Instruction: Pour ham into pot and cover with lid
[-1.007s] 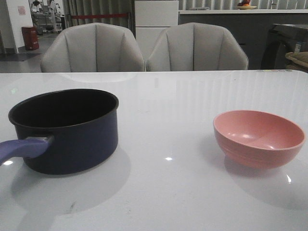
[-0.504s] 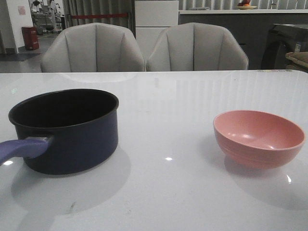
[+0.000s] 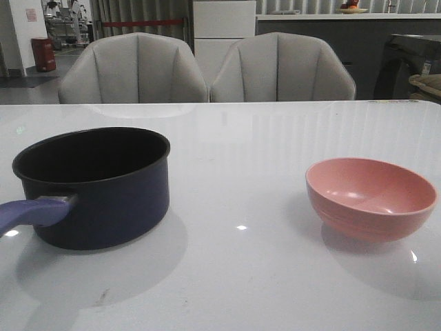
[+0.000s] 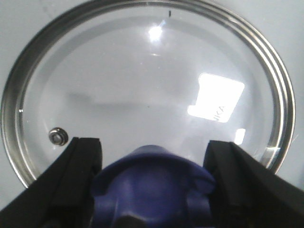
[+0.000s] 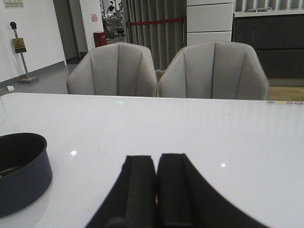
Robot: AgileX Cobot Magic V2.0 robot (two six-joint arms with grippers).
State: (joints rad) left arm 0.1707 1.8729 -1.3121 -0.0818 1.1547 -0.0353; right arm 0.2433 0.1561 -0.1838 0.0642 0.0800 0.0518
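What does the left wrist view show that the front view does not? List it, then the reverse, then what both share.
Left wrist view only: the lid, lying flat with its blue knob between the open fingers of the left claw, which meet it on both sides.

Front view only: the pot with no lid on it, the pink bowl and two chairs behind.

Both: only the white table. The ham is not visible in either view.
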